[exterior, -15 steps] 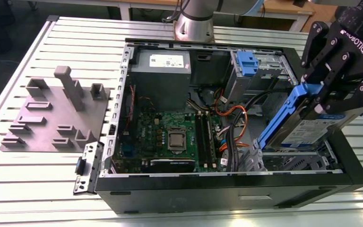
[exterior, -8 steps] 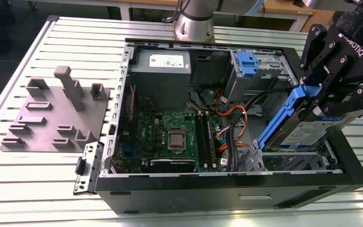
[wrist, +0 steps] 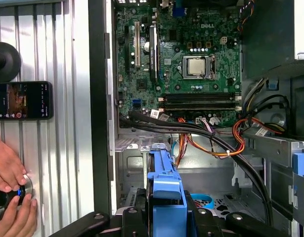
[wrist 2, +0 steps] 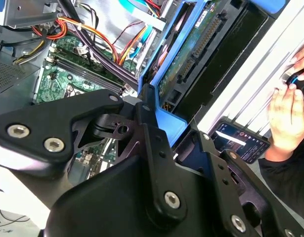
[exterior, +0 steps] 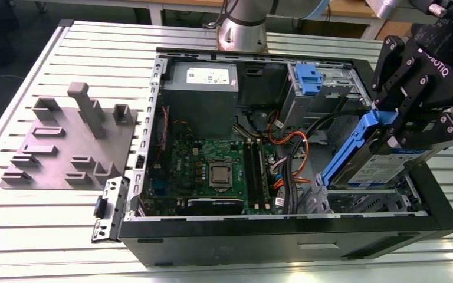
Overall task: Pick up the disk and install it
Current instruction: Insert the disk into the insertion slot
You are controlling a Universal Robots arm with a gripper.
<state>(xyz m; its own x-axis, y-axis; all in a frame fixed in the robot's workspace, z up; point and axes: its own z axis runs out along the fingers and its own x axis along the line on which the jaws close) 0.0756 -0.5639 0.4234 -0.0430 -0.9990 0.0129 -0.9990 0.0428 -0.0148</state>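
Exterior view, from its left to its right: the grey fixture plate (exterior: 61, 147) with upright posts lies flat on the slatted desk (exterior: 22, 236), well apart from the work and carrying nothing. Beside it, the open computer case (exterior: 289, 239) lies on its side. The motherboard (exterior: 210, 168) therefore faces up and the interior is reachable from above. Against the far wall of the case sit the power supply (exterior: 203, 88) and, toward the exterior view's right, a second blue carrier (exterior: 309, 79) seated in its bay.

At the exterior view's right edge the gripper (exterior: 406, 127) holds the disk (exterior: 380, 165). The fingers (exterior: 431, 131) are closed on its blue carrier frame (exterior: 356, 141), one on either side. The disk hangs edge-on and tilted, labelled face toward this camera. Its lower end is at the mouth of the metal drive cage (exterior: 368, 201) in the near corner of the case. The tilt appears intended to line the frame up with the cage opening. Whether the disk touches the cage cannot be determined.

In the second wrist view the circuit-board side of the disk faces the camera, with the frame clamped between the black fingers.

In the first wrist view the frame's edge points into the case. The orange and black cables (wrist: 206, 143) run between the motherboard and the cage, near the disk's path but apart from it. Outside the case wall a phone (wrist: 21, 101) lies on the desk, and a person's hand (wrist: 6, 168) rests just beside it, clear of the gripper.
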